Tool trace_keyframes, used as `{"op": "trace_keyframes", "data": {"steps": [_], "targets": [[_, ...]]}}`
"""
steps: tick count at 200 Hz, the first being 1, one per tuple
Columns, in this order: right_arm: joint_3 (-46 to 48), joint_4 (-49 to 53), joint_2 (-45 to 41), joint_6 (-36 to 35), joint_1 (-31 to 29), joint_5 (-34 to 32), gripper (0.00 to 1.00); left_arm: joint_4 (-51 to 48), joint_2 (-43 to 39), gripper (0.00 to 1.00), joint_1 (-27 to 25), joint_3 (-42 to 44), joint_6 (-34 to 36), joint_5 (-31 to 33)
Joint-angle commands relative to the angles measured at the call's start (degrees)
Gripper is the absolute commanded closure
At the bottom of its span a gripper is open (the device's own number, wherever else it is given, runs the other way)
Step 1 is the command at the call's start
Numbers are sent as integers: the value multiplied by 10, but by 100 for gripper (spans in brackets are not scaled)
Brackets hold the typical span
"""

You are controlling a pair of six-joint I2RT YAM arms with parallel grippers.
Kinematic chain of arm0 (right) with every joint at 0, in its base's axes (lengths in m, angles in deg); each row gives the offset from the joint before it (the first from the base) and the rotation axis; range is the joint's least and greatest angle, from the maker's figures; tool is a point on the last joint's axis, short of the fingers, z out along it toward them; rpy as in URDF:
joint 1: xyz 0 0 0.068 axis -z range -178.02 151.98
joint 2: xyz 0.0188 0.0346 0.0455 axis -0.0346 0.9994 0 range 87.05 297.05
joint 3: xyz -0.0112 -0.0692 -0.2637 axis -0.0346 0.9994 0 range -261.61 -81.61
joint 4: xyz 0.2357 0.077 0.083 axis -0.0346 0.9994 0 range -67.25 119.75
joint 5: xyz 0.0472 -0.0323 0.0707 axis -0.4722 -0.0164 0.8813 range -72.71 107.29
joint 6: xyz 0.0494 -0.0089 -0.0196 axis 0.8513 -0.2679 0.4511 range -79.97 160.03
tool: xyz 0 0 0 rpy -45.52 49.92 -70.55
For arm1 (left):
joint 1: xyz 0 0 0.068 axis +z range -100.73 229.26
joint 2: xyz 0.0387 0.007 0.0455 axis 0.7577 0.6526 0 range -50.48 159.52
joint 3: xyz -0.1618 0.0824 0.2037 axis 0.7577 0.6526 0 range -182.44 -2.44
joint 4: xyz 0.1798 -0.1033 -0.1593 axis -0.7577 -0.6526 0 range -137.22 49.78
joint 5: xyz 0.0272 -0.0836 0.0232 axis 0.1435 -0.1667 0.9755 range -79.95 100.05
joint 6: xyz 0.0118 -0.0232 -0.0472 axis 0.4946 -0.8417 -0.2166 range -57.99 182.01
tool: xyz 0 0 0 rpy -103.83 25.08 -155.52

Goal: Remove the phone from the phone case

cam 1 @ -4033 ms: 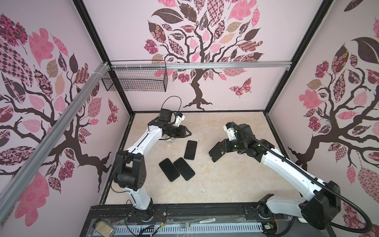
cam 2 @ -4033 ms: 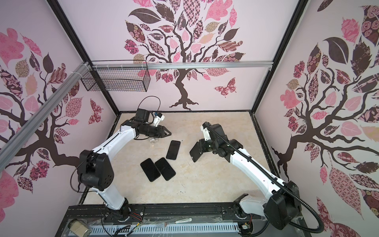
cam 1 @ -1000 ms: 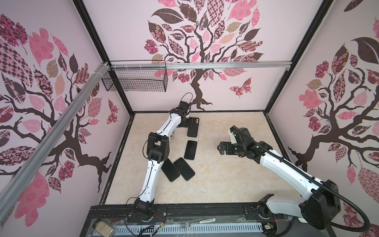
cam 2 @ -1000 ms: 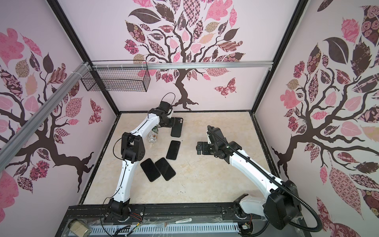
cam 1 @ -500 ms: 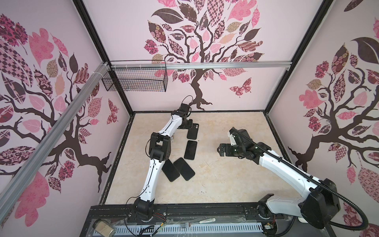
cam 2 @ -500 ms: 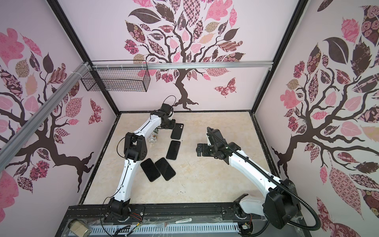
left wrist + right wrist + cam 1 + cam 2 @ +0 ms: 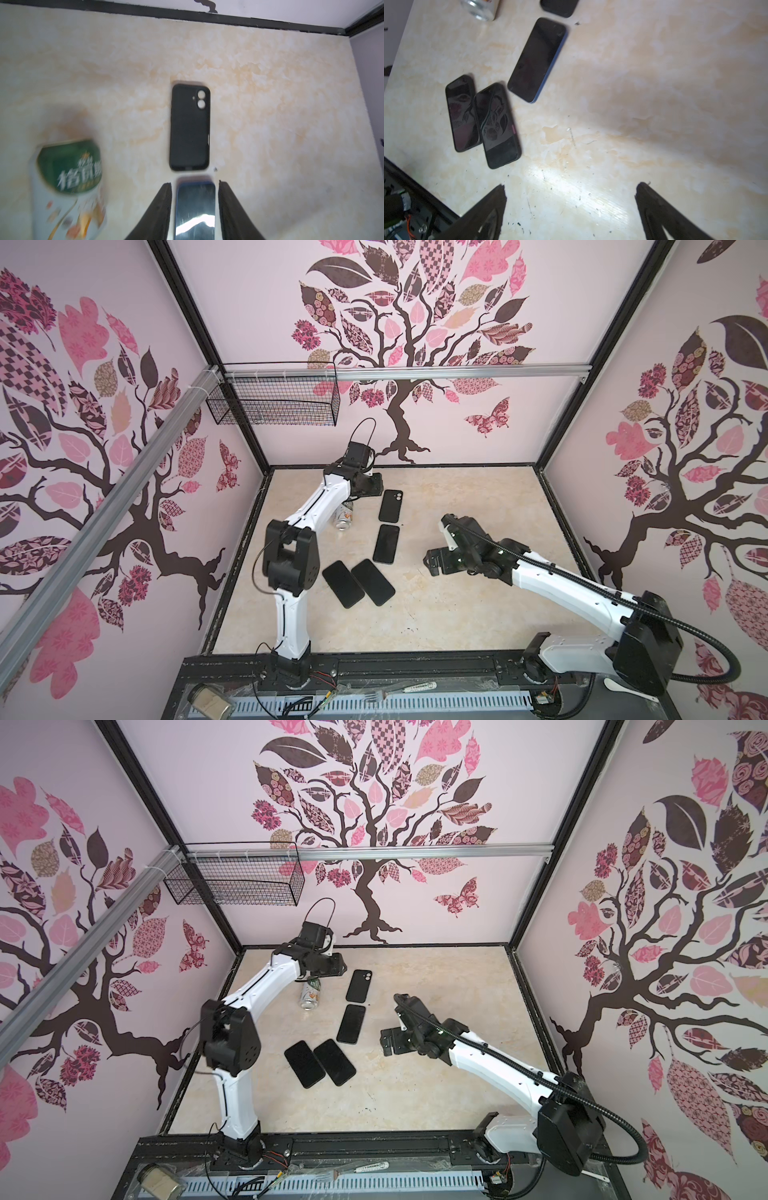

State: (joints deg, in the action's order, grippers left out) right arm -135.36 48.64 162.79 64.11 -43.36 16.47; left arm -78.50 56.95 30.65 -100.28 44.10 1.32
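Observation:
The black phone case (image 7: 390, 505) (image 7: 359, 985) lies flat and empty at the back of the table. In the left wrist view the phone case (image 7: 189, 127) shows the table through its camera holes. Just in front of it lies a blue-edged phone (image 7: 386, 543) (image 7: 351, 1024) (image 7: 537, 60), screen up. My left gripper (image 7: 195, 184) (image 7: 368, 489) hovers above, jaws apart. The phone (image 7: 195, 209) shows between its fingers with a gap on each side. My right gripper (image 7: 572, 186) (image 7: 430, 562) is wide open over bare table, right of the phones.
Two more black phones (image 7: 343, 584) (image 7: 372, 582) lie side by side at front left. A drink can (image 7: 344, 516) (image 7: 68, 182) lies beside the left arm. A wire basket (image 7: 274, 406) hangs on the back left wall. A jar (image 7: 208, 699) sits on the front rail.
My left gripper held the case a second ago; its jaws have opened and let it go, and it has drawn back to the left. The right gripper drifted slightly towards the front.

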Motion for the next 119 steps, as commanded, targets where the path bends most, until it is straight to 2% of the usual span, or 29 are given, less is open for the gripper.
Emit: {"op": "trace_keyframes", "data": {"steps": [1, 25, 42, 65, 75, 81, 97, 119], "targets": [[-31, -14, 53, 4, -61, -49, 0, 69, -119, 51, 0, 128, -43, 17], [-68, -22, 124, -8, -130, -81, 1, 62, -255, 36, 12, 257, -63, 41], [-112, -7, 187, -22, -166, -96, 0, 50, -341, 29, 31, 326, -72, 41], [-186, 37, 274, -23, -178, -68, 1, 23, -433, 14, 56, 383, -89, 45], [-206, 43, 302, -25, -183, -63, 0, 9, -464, 11, 62, 399, -106, 62], [-217, 46, 315, -26, -187, -66, 0, -6, -480, 3, 62, 404, -125, 77], [-242, 54, 352, -28, -196, -76, 1, -51, -515, 2, 75, 410, -136, 100], [-281, 77, 392, -28, -199, -84, 1, -61, -558, 2, 120, 427, -151, 81]]}}
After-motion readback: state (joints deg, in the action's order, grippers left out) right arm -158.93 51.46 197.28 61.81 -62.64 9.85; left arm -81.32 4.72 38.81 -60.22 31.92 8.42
